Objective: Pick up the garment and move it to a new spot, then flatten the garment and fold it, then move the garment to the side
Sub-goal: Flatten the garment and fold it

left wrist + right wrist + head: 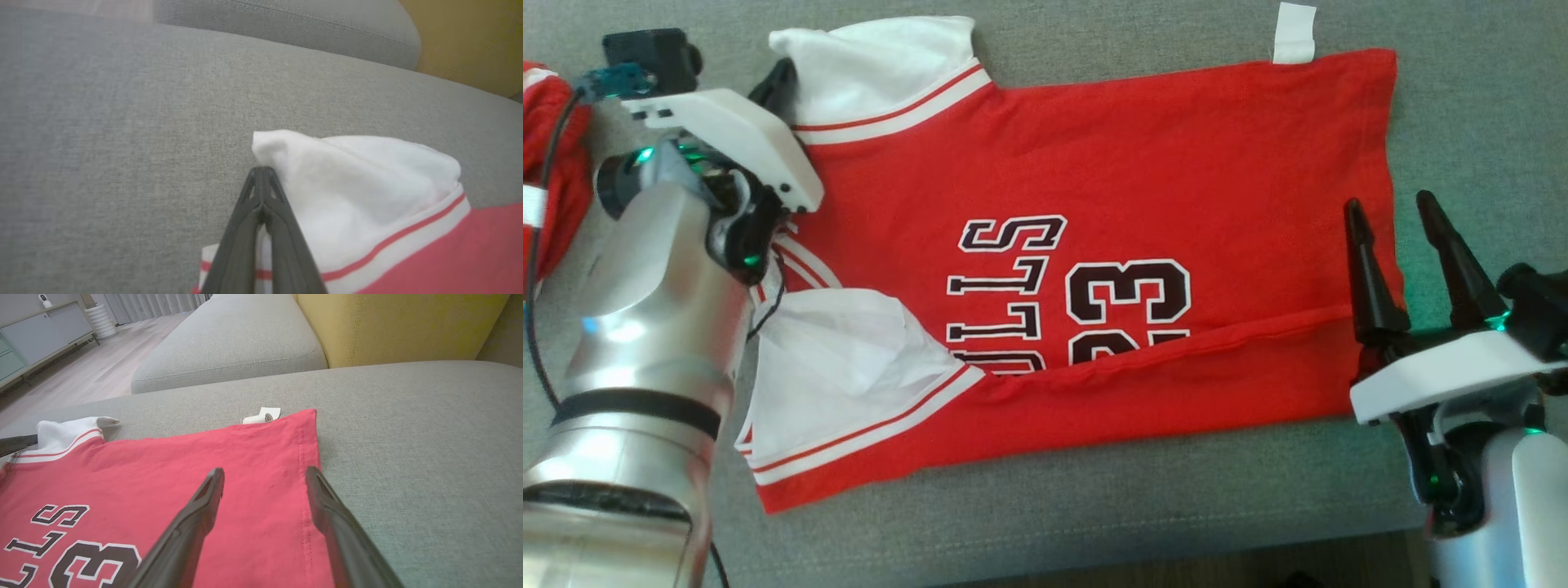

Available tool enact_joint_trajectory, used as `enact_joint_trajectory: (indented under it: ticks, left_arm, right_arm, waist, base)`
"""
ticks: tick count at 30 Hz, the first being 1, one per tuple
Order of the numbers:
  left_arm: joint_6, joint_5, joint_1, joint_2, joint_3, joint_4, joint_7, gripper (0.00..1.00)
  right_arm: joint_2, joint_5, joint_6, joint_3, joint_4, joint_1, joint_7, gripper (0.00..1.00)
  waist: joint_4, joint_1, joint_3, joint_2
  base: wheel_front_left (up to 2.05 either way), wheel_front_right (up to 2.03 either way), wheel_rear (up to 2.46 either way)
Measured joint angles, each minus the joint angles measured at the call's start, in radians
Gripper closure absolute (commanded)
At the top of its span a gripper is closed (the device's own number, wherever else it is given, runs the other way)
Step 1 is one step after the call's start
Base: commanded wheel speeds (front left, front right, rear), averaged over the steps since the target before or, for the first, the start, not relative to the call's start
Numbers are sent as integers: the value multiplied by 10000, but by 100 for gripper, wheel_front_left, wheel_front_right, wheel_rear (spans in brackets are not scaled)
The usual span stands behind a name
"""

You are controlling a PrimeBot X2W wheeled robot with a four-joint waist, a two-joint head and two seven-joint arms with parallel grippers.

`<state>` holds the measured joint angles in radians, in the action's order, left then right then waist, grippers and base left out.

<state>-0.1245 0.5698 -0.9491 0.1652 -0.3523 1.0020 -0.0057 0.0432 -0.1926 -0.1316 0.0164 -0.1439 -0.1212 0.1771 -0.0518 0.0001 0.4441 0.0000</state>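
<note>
Left wrist view: left gripper (261,170) is clenched, its two dark fingers (245,228) pressed together to the tips. The tips sit against the edge of a white sleeve (351,192) of the garment (1094,163). White cloth shows in the slit between the fingers, but I cannot tell whether any of it is pinched. The sleeve bunches up just beside the tips, and its red-striped band runs beneath the fingers.

Head view: the garment is a red jersey with white sleeves and dark lettering outlined in white. It lies spread flat across the middle of a grey sofa cushion (1094,506). The collar end is toward the cushion's left side and the hem toward its right. The jersey's near long edge is folded up over the lower part of the lettering. A small white tag (1294,33) sticks out at its far right corner. The second white sleeve (841,359) lies nearer the cushion's front edge.

Right gripper (1388,204) is released, fingers spread wide with nothing between them. It is poised at the jersey's hem on the cushion's right side.

More red cloth (547,163) lies at the cushion's left edge. Right wrist view shows a yellow backrest (408,322) beyond the cushion's far edge.
</note>
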Motion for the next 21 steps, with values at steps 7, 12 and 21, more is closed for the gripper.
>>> enact_joint_trajectory:
  ticks: [7,12,21]
  left_arm:
    - [0,311,2,236,-780,-128,-696,100]
    - [-2,330,1,282,-1103,-94,-1616,100]
    - [-2,328,5,251,-1524,-199,-2253,100]
  right_arm:
    - [0,-10,0,192,148,-208,-27,0]
    - [54,-6,0,345,291,-381,-25,0]
    - [460,2,0,637,988,-1143,10,0]
  waist:
    - [115,0,-103,0]
    - [248,0,-257,0]
    - [456,-1,-572,0]
  base:
    - [0,0,0]
    - [0,0,0]
    - [0,0,0]
